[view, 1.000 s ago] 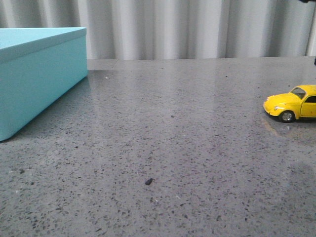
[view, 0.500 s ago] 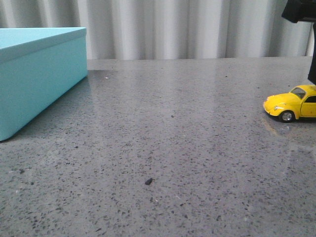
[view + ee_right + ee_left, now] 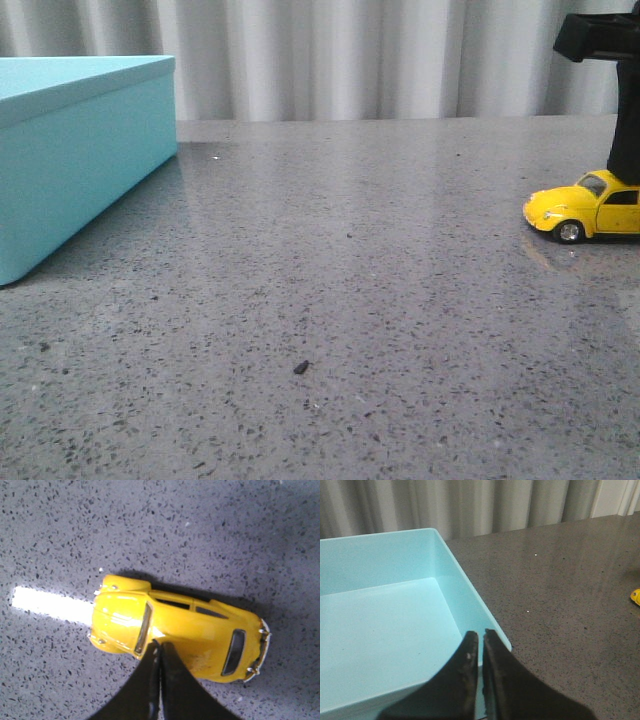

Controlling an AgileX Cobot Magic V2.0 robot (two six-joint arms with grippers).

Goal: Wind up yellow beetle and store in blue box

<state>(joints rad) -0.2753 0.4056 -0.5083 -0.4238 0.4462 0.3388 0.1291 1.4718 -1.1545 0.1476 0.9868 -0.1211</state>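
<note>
The yellow beetle stands on its wheels at the right edge of the grey table, nose to the left. In the right wrist view the beetle lies right under my right gripper, which is shut, its closed tips resting on the roof just behind the windshield. The right gripper comes down onto the car's roof in the front view. The blue box stands at the far left. My left gripper is shut and empty, hovering over the near corner of the blue box, whose inside shows open and empty.
A grey speckled tabletop runs between box and car. A small dark speck lies near the front middle. A pleated grey curtain hangs behind the table's far edge.
My right gripper has come down from the upper right onto the beetle's roof. The beetle has shifted slightly to the left. The box has not moved.
</note>
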